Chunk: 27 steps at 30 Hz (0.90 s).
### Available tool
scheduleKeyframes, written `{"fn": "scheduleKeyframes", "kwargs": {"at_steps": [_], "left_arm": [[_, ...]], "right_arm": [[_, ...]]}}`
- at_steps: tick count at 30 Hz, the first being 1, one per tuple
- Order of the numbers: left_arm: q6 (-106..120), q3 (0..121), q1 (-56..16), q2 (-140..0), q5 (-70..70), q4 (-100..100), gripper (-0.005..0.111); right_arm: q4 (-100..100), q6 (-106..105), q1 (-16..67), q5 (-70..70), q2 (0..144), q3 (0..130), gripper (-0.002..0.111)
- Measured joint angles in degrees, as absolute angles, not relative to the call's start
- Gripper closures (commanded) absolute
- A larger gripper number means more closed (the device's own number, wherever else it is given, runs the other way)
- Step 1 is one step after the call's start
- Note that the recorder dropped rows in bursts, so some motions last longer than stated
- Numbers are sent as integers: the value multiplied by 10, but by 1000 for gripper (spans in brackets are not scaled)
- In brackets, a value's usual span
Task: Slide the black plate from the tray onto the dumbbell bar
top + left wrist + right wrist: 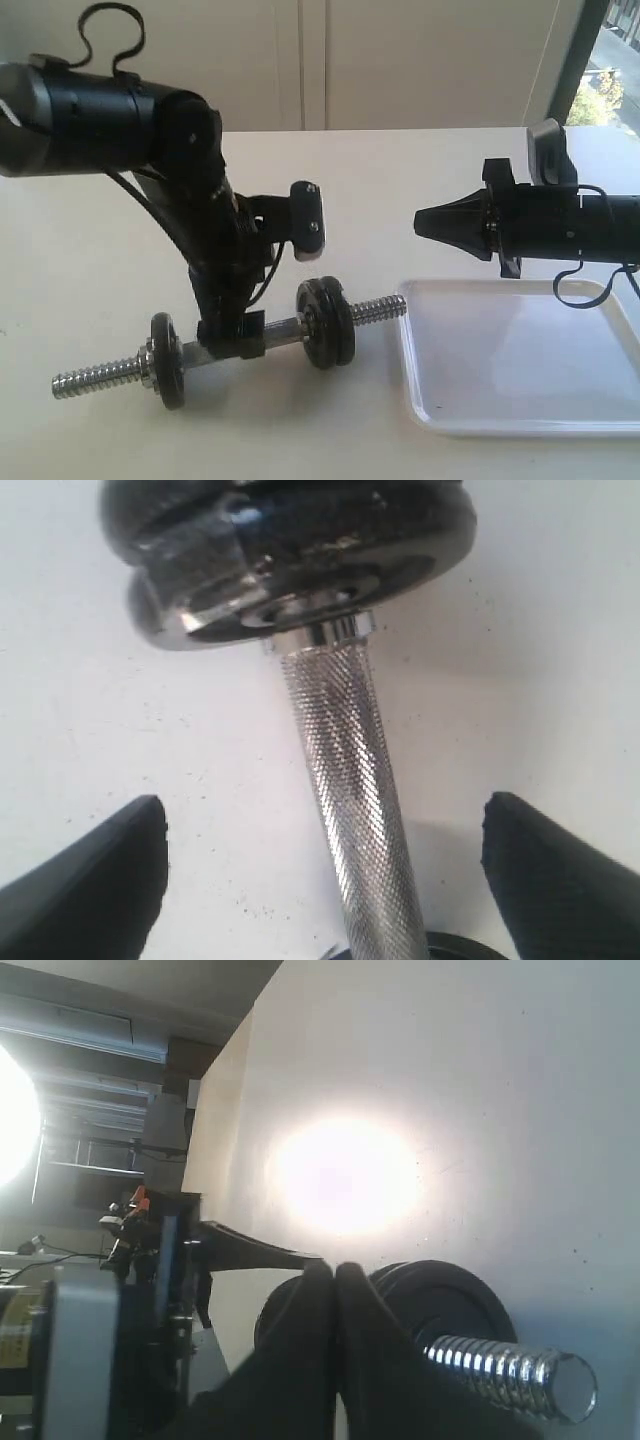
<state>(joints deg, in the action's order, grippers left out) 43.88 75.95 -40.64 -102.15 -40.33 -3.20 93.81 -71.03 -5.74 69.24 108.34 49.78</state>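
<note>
The dumbbell bar (285, 333) lies on the table, left of the white tray (520, 360), which holds nothing. Two black discs (327, 322) sit side by side on the bar's right part and one black disc (168, 360) on its left; which of them is the black plate I cannot tell. My left gripper (228, 340) straddles the knurled middle of the bar (335, 730). It is open (325, 815), with both fingers well clear of the steel. My right gripper (420, 222) hovers shut and empty above the tray's left end. Its tips (333, 1268) point toward the threaded end (510, 1375).
The table is pale and bare around the bar. A window and a white wall stand behind it. The tray reaches the right edge of the exterior view. The left arm's black links (110, 115) rise over the table's left side.
</note>
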Motion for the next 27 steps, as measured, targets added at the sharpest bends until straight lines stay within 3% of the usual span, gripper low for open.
{"fn": "scheduleKeyframes", "kwargs": {"at_steps": [3,7,18,27], "left_arm": [[346,772,-406,-988,-407,-17,52],[188,797,-406,-940,-439,66,106],[3,798,-406,-736,-562,180,107],[-172,627,-406,-461,-563,234,107]], "right_arm": [[938,-719,-57,692,1083,498,108],[939,-737,-57,692,1081,498,108],[931,-767,-57,690,919,487,108],[810,-758,-57,577,605,456,108]]}}
